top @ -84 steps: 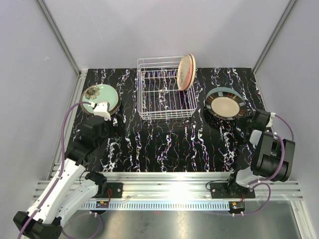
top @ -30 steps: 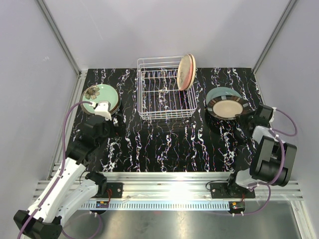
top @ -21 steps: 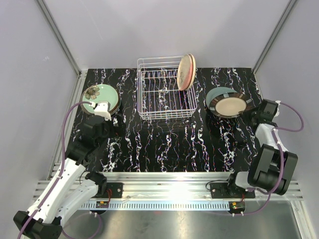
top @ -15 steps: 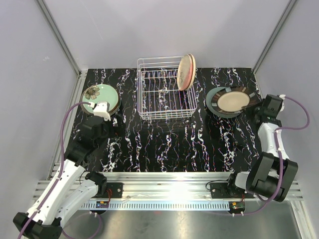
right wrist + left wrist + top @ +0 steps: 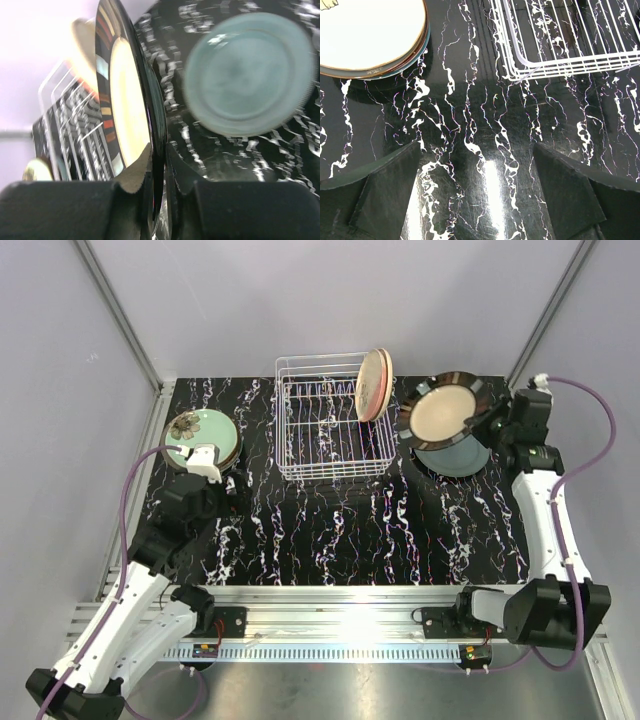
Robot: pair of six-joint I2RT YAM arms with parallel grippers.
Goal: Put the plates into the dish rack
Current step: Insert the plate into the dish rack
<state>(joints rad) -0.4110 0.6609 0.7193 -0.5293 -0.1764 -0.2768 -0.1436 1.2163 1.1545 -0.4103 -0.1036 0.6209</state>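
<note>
no legible text, brand, number or sign on the beige dark-rimmed plate (image 5: 443, 413), the mint-green floral plate (image 5: 205, 428), the wire dish rack (image 5: 330, 476) or the marbled table (image 5: 330, 530).

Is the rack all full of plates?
No, the dish rack holds plates only at its right end, and nothing stands between its other prongs.

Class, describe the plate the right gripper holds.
Find the white wire dish rack at back centre. Just right of it, the right gripper holds a plate tilted up. Beige centre, dark striped rim; the teal plate beneath lies flat.
</note>
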